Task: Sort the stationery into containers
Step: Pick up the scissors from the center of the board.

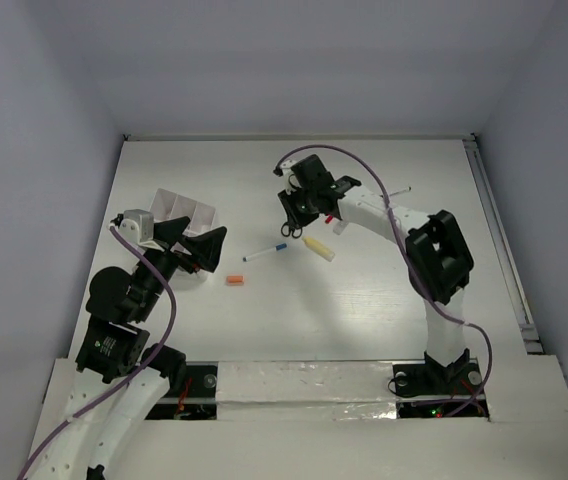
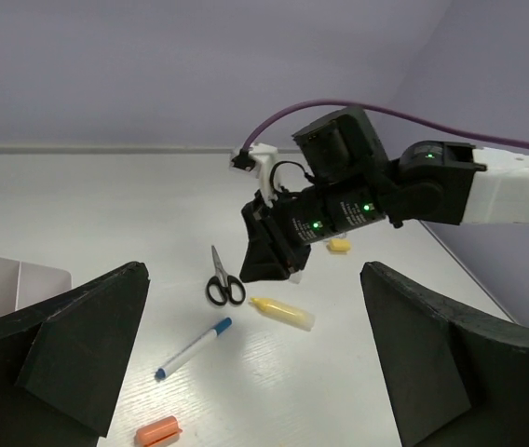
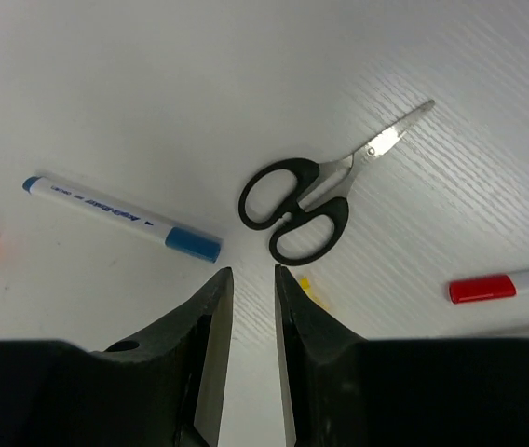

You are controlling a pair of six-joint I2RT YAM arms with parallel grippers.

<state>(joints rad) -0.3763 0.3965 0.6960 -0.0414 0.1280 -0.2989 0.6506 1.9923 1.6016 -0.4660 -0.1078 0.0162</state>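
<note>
Tabletop (image 1: 364, 320) white, scissors (image 3: 326, 189) on it — walls (image 1: 314, 60) lilac.

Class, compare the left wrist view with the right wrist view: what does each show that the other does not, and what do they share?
Only the left wrist view: a corner of the white box, and the right arm with its purple cable. Only the right wrist view: a red-capped pen at the right edge. Both: the black-handled scissors, the blue-capped pen and the orange piece, all lying on the table.
</note>
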